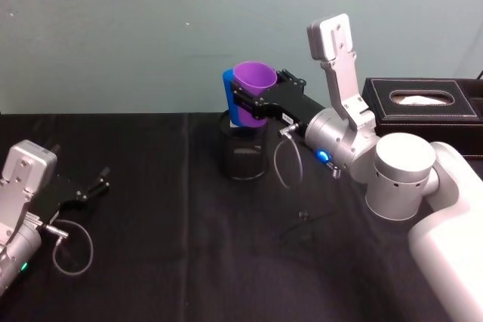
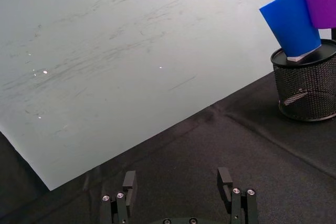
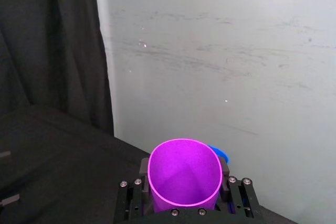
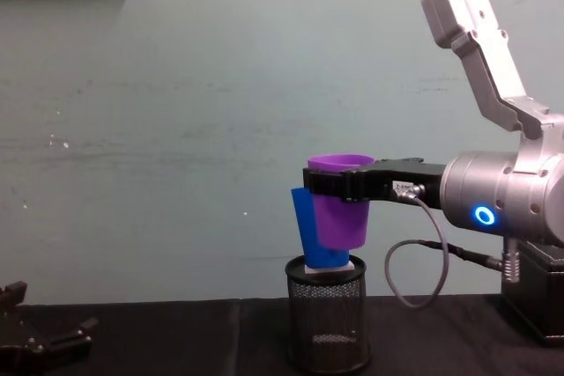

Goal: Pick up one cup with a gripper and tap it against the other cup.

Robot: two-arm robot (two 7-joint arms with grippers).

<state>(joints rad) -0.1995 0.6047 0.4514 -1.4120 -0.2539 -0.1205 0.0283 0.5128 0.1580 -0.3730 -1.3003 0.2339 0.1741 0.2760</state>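
My right gripper (image 1: 250,102) is shut on the purple cup (image 1: 255,82), holding it upright in the air above the black mesh holder (image 1: 243,157). The blue cup (image 1: 228,99) stands tilted on top of that holder, right beside the purple one on its left. In the chest view the purple cup (image 4: 339,210) overlaps the blue cup (image 4: 308,233); I cannot tell whether they touch. In the right wrist view the purple cup (image 3: 184,174) sits between the jaws, with a sliver of blue rim (image 3: 224,155) behind it. My left gripper (image 1: 96,185) rests open at the table's left.
A black tissue box (image 1: 423,107) stands at the back right behind my right arm. The black cloth table (image 1: 166,262) has a wall close behind it. Cables loop from both wrists. The left wrist view shows the holder (image 2: 307,85) with the blue cup (image 2: 291,22).
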